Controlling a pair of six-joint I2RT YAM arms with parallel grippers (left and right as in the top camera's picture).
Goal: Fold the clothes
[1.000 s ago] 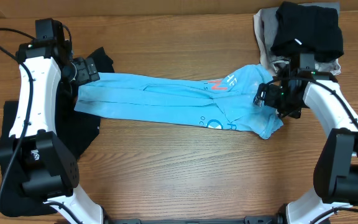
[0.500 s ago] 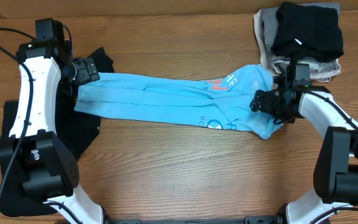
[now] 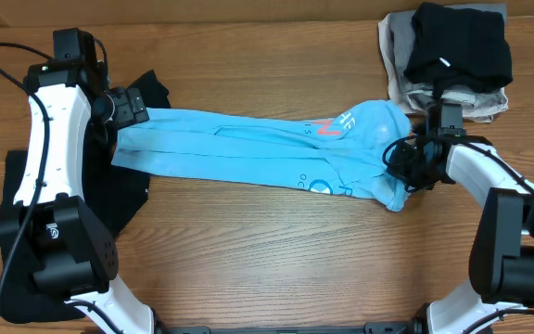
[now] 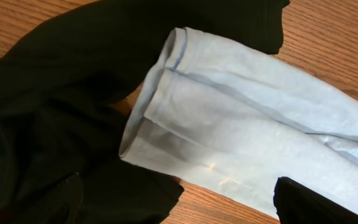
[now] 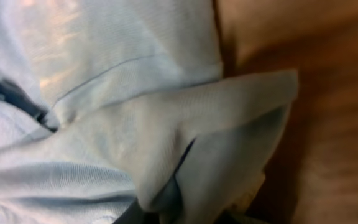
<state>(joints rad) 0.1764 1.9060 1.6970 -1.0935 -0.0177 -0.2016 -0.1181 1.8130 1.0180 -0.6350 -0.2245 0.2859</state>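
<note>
At three o'clock the right gripper point(image 3: 396, 158) has just closed, seemingly pinching the T-shirt point(image 3: 248, 153) for a fold; the left gripper point(image 3: 140, 104) fingers stand apart.

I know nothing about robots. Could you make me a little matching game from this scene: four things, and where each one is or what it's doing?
Things:
1 light blue T-shirt
2 black top
3 pile of folded clothes
4 right gripper

Places or states:
A stacked at the far right corner
B pinching the blue fabric's right end
C stretched across the middle
D spread at the left side

Pairs: 1-C, 2-D, 3-A, 4-B
</note>
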